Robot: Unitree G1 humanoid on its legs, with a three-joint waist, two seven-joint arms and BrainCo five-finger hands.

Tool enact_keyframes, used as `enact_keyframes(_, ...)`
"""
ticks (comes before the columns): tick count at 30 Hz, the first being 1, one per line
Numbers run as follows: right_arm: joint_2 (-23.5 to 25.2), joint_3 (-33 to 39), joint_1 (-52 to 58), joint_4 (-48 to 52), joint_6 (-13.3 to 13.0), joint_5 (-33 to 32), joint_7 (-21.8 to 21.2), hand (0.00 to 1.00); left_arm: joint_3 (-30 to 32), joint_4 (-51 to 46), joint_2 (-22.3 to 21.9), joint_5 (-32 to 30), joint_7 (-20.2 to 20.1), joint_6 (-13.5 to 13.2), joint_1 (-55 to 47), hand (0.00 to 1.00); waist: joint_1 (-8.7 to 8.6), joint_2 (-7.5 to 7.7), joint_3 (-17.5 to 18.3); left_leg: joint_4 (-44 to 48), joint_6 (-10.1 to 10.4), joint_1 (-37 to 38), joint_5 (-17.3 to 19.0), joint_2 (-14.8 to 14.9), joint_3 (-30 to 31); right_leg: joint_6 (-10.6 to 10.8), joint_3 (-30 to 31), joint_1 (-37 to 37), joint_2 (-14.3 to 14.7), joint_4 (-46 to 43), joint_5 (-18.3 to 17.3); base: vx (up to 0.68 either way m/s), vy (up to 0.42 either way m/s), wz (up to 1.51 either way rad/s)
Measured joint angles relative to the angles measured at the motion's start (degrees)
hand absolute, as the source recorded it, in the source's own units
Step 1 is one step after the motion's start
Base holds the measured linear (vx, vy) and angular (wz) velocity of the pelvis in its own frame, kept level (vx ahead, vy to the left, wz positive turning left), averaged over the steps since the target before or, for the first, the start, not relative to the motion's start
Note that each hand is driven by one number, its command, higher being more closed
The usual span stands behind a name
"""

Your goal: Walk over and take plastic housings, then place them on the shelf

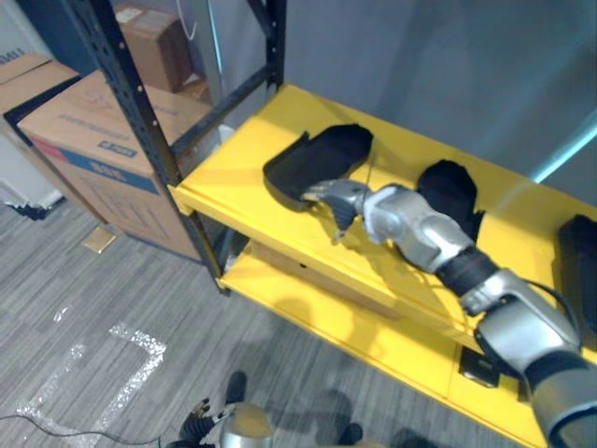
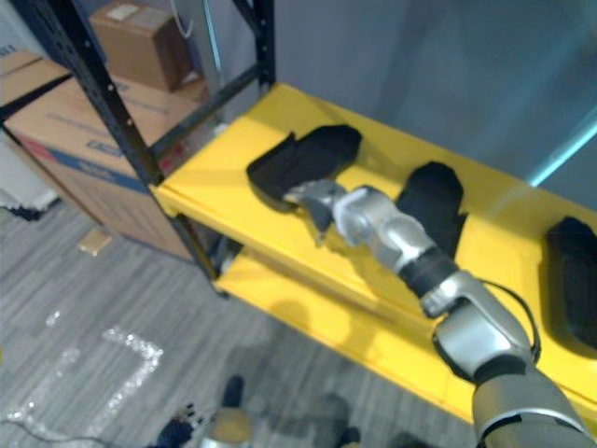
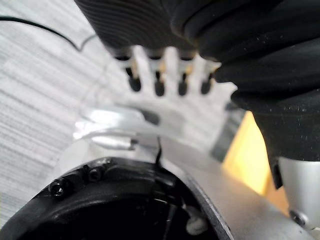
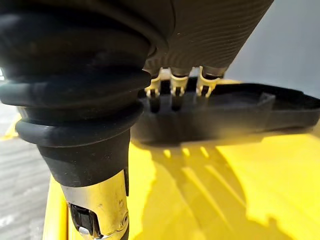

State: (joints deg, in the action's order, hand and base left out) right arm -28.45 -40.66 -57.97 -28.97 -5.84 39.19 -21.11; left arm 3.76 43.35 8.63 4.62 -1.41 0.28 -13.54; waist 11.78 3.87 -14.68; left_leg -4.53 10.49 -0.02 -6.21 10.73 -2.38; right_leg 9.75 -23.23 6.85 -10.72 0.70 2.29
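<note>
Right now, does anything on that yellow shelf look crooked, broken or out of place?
Nothing stands out. The left housing, middle housing and right housing lie apart on the yellow shelf, at slightly different angles; no breakage or spill shows. The right hand is open at the left housing's near rim.

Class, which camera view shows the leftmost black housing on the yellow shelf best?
The left eye view: the leftmost housing lies almost whole, seen from above, by the right hand. The right eye view shows much the same; the right wrist view shows its side edge, close behind the fingers.
</note>
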Motion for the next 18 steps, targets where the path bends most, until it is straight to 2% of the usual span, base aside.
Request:
enact_keyframes(8, -0.8, 0.0, -3.4, -0.8, -0.9, 1.0, 0.0, 0.00, 0.0, -1.8, 0.0, 0.1, 0.0, 0.9, 0.1, 0.00, 0.10, 0.15, -1.5, 0.0, 0.0, 0.0, -0.1, 0.0, 0.0, 0.0, -0.1, 0.0, 0.0, 0.0, 0.0, 0.00, -0.001, 0.01)
enact_keyframes(11, -2.0, 0.0, -3.8, -0.6, -2.5, 1.0, -0.8, 0.00, 0.0, -1.8, 0.0, 0.1, 0.0, 1.1, 0.1, 0.00, 0.10, 0.17, -1.5, 0.0, 0.0, 0.0, -0.1, 0.0, 0.0, 0.0, 0.0, 0.0, 0.0, 0.0, 0.0, 0.00, 0.000, 0.00)
enact_keyframes(18, -4.0, 0.0, -4.3, 3.3, -4.7, -0.3, -7.7, 0.00, 0.2, -2.2, 0.1, 0.0, 0.0, 1.6, 0.1, 0.00, 0.08, 0.36, -1.6, 0.0, 0.0, 0.0, -0.1, 0.2, -0.7, 0.0, 0.4, -0.3, 0.2, 0.0, 0.0, 0.00, 0.000, -0.02)
